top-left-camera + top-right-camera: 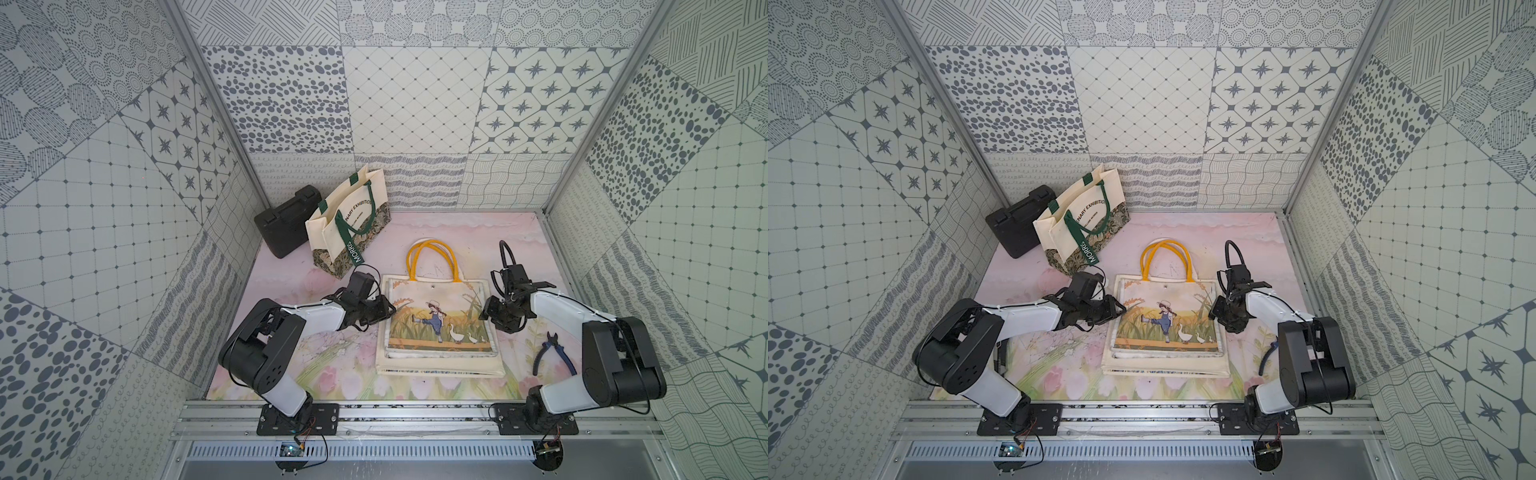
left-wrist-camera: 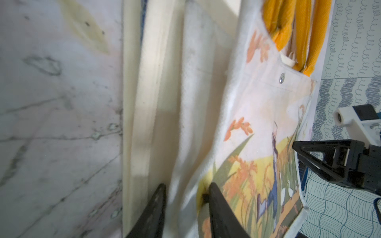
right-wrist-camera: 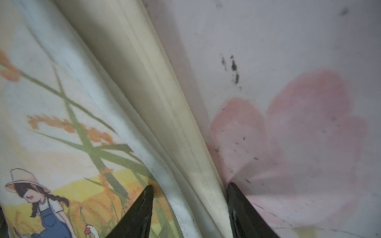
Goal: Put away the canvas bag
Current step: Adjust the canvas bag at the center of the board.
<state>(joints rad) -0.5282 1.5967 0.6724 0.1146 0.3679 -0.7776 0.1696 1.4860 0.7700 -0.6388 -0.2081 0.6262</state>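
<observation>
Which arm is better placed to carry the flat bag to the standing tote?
Left, probably: the left gripper straddles the canvas bag at its edge nearest the standing tote; the right gripper sits at the opposite edge, farther away.

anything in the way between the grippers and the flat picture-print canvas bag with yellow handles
Nothing visible. The left gripper and right gripper sit right at the flat picture-print canvas bag with yellow handles, fingers astride its opposite side edges.
</observation>
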